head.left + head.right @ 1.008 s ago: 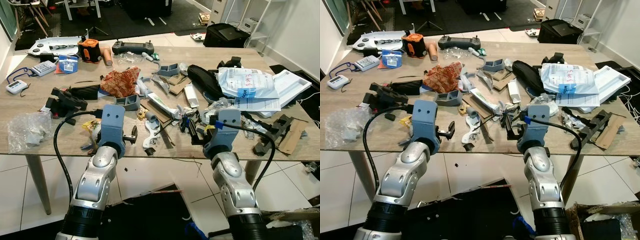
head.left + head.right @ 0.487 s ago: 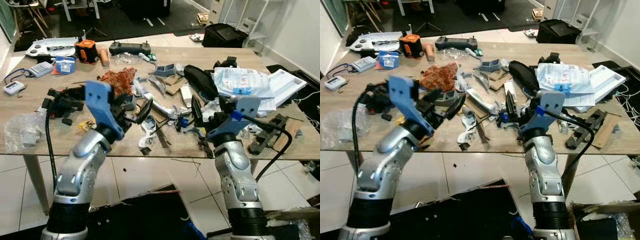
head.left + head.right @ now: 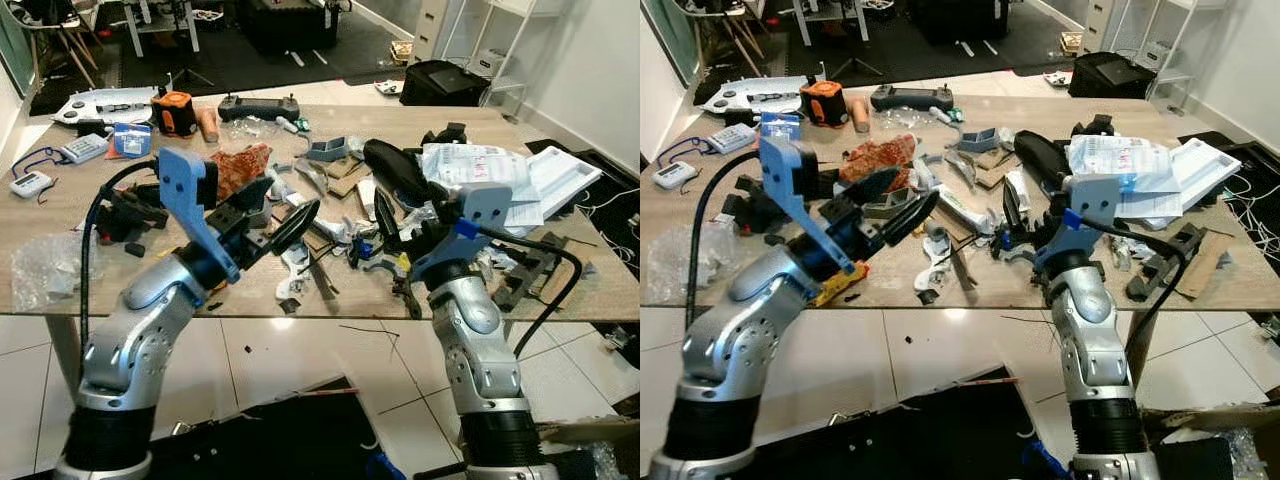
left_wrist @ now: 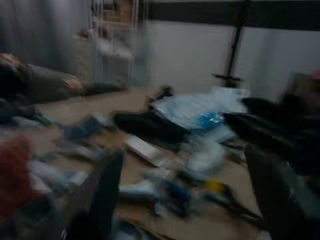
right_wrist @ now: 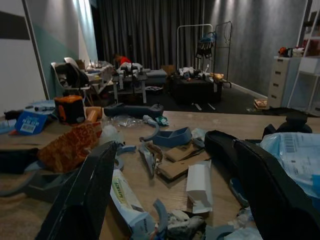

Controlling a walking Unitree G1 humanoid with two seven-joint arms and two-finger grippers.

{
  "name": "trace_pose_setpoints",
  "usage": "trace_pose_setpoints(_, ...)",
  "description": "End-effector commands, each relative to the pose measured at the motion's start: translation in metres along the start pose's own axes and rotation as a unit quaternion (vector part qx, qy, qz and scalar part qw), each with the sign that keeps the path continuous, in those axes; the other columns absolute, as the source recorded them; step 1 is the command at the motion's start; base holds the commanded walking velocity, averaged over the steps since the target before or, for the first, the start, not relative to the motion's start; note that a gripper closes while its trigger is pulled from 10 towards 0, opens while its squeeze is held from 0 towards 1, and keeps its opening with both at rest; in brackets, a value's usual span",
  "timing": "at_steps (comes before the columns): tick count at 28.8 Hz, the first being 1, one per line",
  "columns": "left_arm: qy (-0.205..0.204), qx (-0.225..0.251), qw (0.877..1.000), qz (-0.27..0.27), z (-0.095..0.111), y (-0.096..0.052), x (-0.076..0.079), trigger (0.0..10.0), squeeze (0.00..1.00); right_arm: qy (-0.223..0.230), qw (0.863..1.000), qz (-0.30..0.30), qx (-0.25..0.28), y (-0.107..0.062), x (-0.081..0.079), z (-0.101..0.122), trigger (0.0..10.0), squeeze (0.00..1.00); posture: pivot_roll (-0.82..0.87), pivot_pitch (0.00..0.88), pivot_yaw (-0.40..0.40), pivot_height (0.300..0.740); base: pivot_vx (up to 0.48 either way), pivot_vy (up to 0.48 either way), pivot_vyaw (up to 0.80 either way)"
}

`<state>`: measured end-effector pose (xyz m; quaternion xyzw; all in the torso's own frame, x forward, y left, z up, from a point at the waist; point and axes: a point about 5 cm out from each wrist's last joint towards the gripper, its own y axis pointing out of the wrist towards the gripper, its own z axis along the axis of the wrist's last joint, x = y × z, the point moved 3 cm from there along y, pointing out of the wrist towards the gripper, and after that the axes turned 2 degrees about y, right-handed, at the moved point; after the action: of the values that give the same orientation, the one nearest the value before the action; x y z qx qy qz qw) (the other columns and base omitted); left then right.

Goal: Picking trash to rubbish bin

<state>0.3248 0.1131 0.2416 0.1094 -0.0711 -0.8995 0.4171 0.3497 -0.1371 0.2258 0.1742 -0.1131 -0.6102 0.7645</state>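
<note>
The left gripper [image 3: 275,222] is up over the near middle of the wooden table [image 3: 60,215], its black fingers spread apart and holding nothing; half a second ago it was at almost the same place, and a second ago it hung low at the table's front edge. The right gripper [image 3: 395,212] is likewise raised above the clutter near the front edge, fingers parted and empty, little changed from half a second ago and clearly higher than a second ago. The whole head view has also shifted a bit, so the camera has moved.

The left wrist view is blurred; only a blue-and-white plastic bag [image 4: 192,107] and dark shapes on the table can be made out. The right wrist view is dim but clear: a crumpled orange wrapper [image 5: 70,145], a white paper packet [image 5: 200,187] and cardboard scraps [image 5: 180,160] lie between the fingers' line of sight.

The trash is still spread on the table: the orange wrapper [image 3: 237,167], a clear plastic bag [image 3: 45,270] at the left front corner, and white mailing bags [image 3: 480,165] on the right. At the lower right floor, a cardboard box [image 3: 1200,445] is cut off by the frame; its contents are hard to tell.
</note>
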Motion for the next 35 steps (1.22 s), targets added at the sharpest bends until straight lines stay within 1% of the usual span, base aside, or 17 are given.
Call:
trace_pose_setpoints(1,0.103,-0.076,0.986,0.103,-0.022,-0.005,-0.034,10.0,0.0,-0.019,1.0,-0.004,-0.013,0.001,0.005,0.0,10.0,0.0,0.02,0.06,0.011,0.74,0.0,0.0,0.0)
trace_pose_setpoints(4,0.1,-0.068,0.979,0.164,-0.019,-0.006,-0.049,10.0,0.0,-0.038,0.999,-0.001,-0.027,0.002,0.008,-0.001,10.0,0.0,0.02,0.072,0.006,0.74,0.0,0.0,0.0)
trace_pose_setpoints(8,0.072,-0.063,0.978,0.183,-0.02,-0.01,-0.046,10.0,0.0,-0.064,0.996,-0.001,-0.064,0.0,0.011,-0.006,10.0,0.0,0.01,0.088,0.012,0.74,0.0,0.0,0.0)
trace_pose_setpoints(12,0.089,-0.083,0.96,0.251,-0.025,-0.015,-0.06,10.0,0.0,-0.06,0.996,-0.006,-0.067,-0.001,0.009,-0.008,10.0,0.0,0.01,0.106,0.034,0.74,0.0,0.0,0.0)
trace_pose_setpoints(14,0.111,-0.091,0.935,0.324,-0.022,-0.021,-0.078,10.0,0.0,-0.054,0.996,-0.007,-0.067,-0.001,0.006,-0.009,10.0,0.0,0.01,0.109,0.04,0.74,0.0,0.0,0.0)
trace_pose_setpoints(16,0.175,-0.124,0.883,0.417,-0.016,-0.035,-0.108,10.0,0.0,-0.04,0.997,-0.009,-0.071,-0.003,0.001,-0.012,10.0,0.0,0.02,0.115,0.032,0.74,0.0,0.0,0.0)
trace_pose_setpoints(17,0.19,-0.138,0.869,0.435,-0.015,-0.039,-0.116,10.0,0.0,-0.037,0.997,-0.008,-0.073,-0.004,0.0,-0.012,10.0,0.0,0.02,0.122,0.021,0.74,0.0,0.0,0.0)
trace_pose_setpoints(19,0.198,-0.146,0.861,0.445,-0.015,-0.042,-0.119,10.0,0.0,-0.036,0.997,-0.007,-0.075,-0.004,0.0,-0.013,10.0,0.0,0.02,0.122,0.021,0.74,0.0,0.0,0.0)
trace_pose_setpoints(20,0.203,-0.155,0.852,0.457,-0.015,-0.045,-0.124,10.0,1.0,-0.033,0.996,-0.004,-0.078,-0.005,-0.001,-0.014,10.0,0.0,0.02,0.128,0.006,0.74,0.0,0.0,0.0)
trace_pose_setpoints(24,0.207,-0.195,0.826,0.487,-0.023,-0.057,-0.135,10.0,1.0,-0.03,0.995,0.007,-0.091,-0.004,-0.001,-0.017,10.0,0.0,0.02,0.125,-0.008,0.74,0.0,0.0,0.0)
trace_pose_setpoints(27,0.217,-0.235,0.791,0.522,-0.033,-0.08,-0.143,10.0,1.0,-0.032,0.995,0.02,-0.096,0.002,-0.001,-0.017,10.0,0.0,0.01,0.136,-0.029,0.74,0.0,0.0,0.0)
trace_pose_setpoints(29,0.228,-0.261,0.779,0.522,-0.042,-0.091,-0.146,10.0,1.0,-0.033,0.994,0.027,-0.099,0.003,-0.002,-0.017,10.0,0.0,0.0,0.139,-0.032,0.74,0.0,0.0,0.0)
trace_pose_setpoints(30,0.236,-0.273,0.761,0.538,-0.046,-0.105,-0.152,10.0,1.0,-0.032,0.994,0.03,-0.1,0.003,-0.004,-0.017,10.0,0.0,0.0,0.146,-0.032,0.74,0.0,0.0,0.0)
trace_pose_setpoints(31,0.236,-0.273,0.761,0.538,-0.046,-0.105,-0.152,10.0,1.0,-0.032,0.994,0.03,-0.1,0.003,-0.004,-0.017,10.0,0.0,0.0,0.146,-0.032,0.74,0.0,0.0,0.0)
trace_pose_setpoints(33,0.243,-0.291,0.734,0.563,-0.05,-0.126,-0.16,10.0,1.0,-0.033,0.994,0.033,-0.103,0.003,-0.004,-0.017,10.0,0.0,0.0,0.153,-0.033,0.74,0.0,0.0,0.0)
trace_pose_setpoints(34,0.243,-0.291,0.734,0.563,-0.05,-0.126,-0.16,10.0,1.0,-0.033,0.994,0.033,-0.103,0.003,-0.004,-0.017,10.0,0.0,0.0,0.153,-0.033,0.74,0.0,0.0,0.0)
trace_pose_setpoints(35,0.242,-0.298,0.723,0.575,-0.052,-0.135,-0.163,10.0,1.0,-0.033,0.993,0.034,-0.105,0.002,-0.005,-0.017,10.0,0.0,0.0,0.159,-0.032,0.74,0.0,0.0,0.0)
